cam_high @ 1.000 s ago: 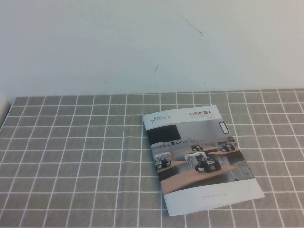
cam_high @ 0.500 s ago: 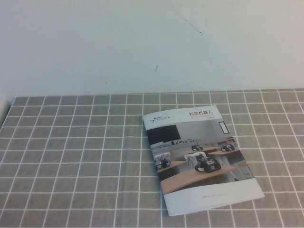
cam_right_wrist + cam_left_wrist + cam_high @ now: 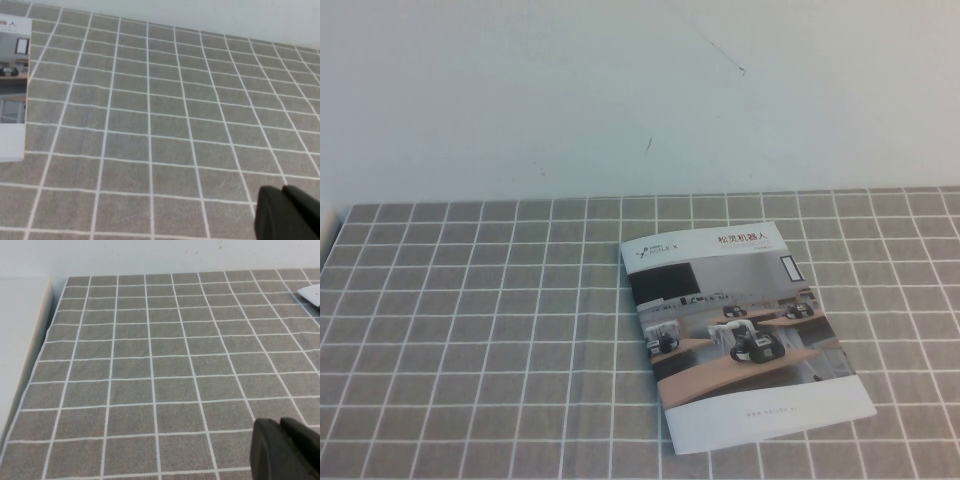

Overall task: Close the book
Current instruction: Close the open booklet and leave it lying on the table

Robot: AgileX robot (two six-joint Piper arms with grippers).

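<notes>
The book [image 3: 740, 335] lies flat and closed on the checked tablecloth, right of the middle, its cover showing a photo of robots and a white band along the near edge. One corner of it [image 3: 311, 294] shows in the left wrist view, and one side of it [image 3: 12, 85] in the right wrist view. Neither arm appears in the high view. My left gripper [image 3: 281, 423] hovers over bare cloth, well away from the book, black fingers pressed together and empty. My right gripper [image 3: 283, 190] is also shut and empty, over the cloth to the book's right.
The grey tablecloth [image 3: 480, 330] with white grid lines covers the table up to a pale wall [image 3: 620, 90]. The cloth's left edge meets a white surface [image 3: 20, 340].
</notes>
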